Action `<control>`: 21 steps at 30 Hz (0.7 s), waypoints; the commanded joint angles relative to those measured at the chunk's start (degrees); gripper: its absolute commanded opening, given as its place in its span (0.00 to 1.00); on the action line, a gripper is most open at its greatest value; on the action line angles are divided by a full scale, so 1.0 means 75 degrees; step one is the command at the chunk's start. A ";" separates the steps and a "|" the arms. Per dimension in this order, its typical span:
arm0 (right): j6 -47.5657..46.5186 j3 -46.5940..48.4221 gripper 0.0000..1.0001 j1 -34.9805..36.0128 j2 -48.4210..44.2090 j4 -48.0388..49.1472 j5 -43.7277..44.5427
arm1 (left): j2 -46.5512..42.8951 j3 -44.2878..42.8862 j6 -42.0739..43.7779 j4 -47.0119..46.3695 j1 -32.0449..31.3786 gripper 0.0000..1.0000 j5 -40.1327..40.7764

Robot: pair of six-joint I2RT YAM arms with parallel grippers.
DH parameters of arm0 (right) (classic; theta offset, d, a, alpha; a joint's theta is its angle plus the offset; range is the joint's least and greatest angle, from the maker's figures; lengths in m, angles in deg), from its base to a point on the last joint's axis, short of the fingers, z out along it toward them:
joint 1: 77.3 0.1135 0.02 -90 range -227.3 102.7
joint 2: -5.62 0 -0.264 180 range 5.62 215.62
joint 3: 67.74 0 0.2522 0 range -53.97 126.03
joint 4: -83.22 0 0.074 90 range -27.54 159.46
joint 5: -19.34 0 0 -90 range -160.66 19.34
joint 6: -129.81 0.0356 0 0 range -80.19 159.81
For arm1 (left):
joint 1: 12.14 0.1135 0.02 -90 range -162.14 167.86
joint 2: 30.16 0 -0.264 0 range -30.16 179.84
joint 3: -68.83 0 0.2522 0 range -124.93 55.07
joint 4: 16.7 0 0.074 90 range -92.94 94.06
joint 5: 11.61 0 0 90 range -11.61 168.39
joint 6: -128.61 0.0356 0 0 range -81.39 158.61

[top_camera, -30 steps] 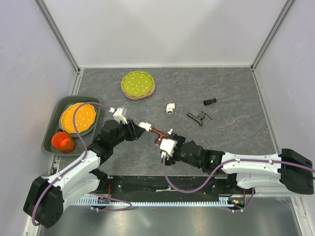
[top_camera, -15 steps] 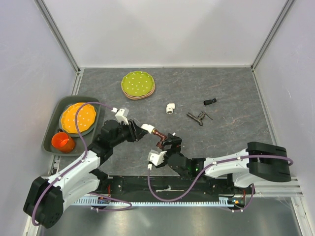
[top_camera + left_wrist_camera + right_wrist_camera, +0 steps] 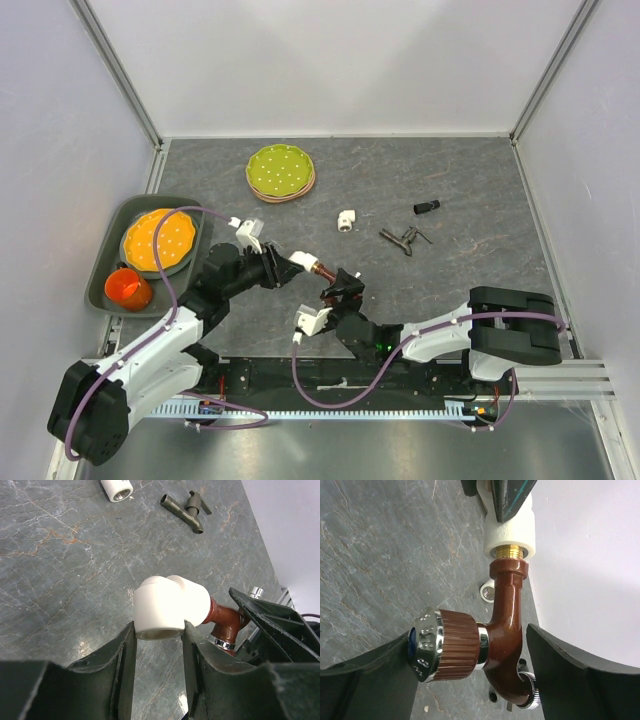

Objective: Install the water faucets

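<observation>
My left gripper (image 3: 159,631) is shut on a white elbow fitting (image 3: 170,607), held above the table. A reddish-brown water faucet (image 3: 507,630) is threaded into that elbow (image 3: 512,535) by its brass end. Its ribbed knob (image 3: 445,652) has a chrome cap. My right gripper (image 3: 470,645) stands open around the faucet: one finger is at the knob's cap, and the other is a small gap away from the spout. From above, the two grippers meet near the table's front middle (image 3: 325,272). The dark grey water faucet (image 3: 400,240) lies on the table behind them.
A second white elbow fitting (image 3: 346,220) and a short black cylinder (image 3: 427,207) lie near the grey faucet. Green plates (image 3: 280,172) are stacked at the back. On the left, a tray (image 3: 105,290) holds an orange plate (image 3: 158,240) and an orange cup (image 3: 127,287).
The right arm has folded in towards its base and its wrist has turned about the faucet, the white camera block swinging down and left. The left gripper has held the elbow almost still.
</observation>
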 commanded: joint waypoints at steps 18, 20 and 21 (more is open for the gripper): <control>0.3784 0.0285 0.34 -0.1361 -0.2263 -0.1259 -0.2924 | -0.0291 0.0148 -0.0176 -0.0958 0.0017 0.02 -0.0431; 0.4254 0.0250 0.31 -0.1759 -0.2544 -0.1283 -0.3462 | -0.0349 0.0195 -0.0152 -0.0982 0.0017 0.02 -0.0407; 0.4744 0.0192 0.27 -0.1900 -0.2638 -0.1260 -0.3616 | -0.0361 0.0195 -0.0152 -0.1017 0.0017 0.02 -0.0407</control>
